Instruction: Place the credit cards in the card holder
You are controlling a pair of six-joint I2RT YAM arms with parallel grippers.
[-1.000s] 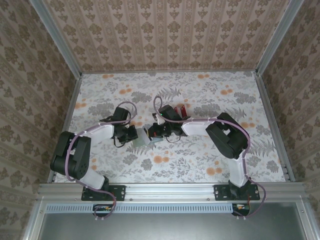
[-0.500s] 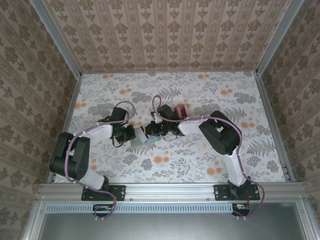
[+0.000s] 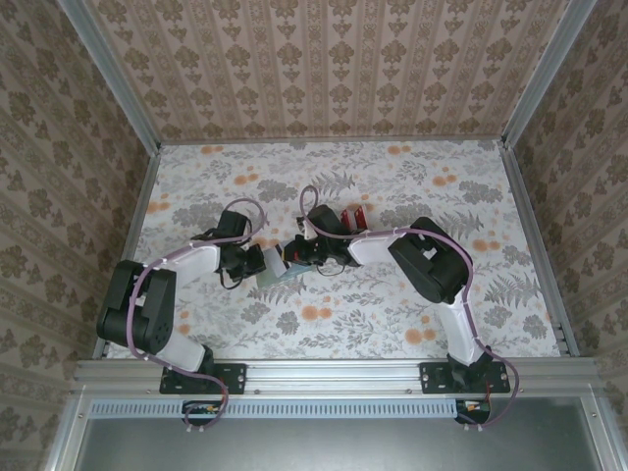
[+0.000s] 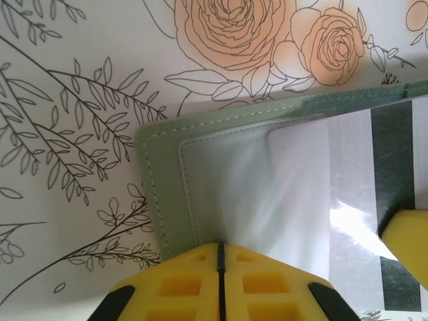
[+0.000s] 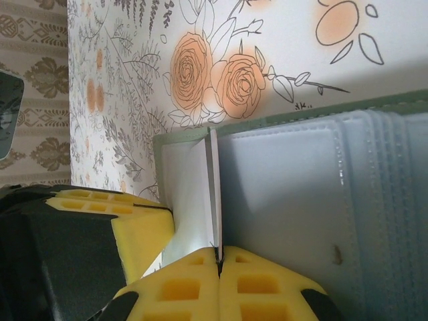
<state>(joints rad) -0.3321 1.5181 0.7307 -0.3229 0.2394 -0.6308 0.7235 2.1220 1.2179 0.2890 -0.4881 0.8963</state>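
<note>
The grey-green card holder lies open on the floral table between both arms. In the left wrist view my left gripper is shut on the clear pocket flap of the card holder. A white credit card with a dark stripe has its rounded end under that flap. My right gripper is shut on this card, seen edge-on against the holder. From above, the left gripper and right gripper almost touch.
Other credit cards, red among them, lie just behind the right forearm. The left gripper's yellow pads sit close beside the right jaws. Patterned walls enclose the table on three sides.
The right arm has shifted left, carrying the white card further over the holder towards the left gripper. The left gripper has kept its place on the holder.
</note>
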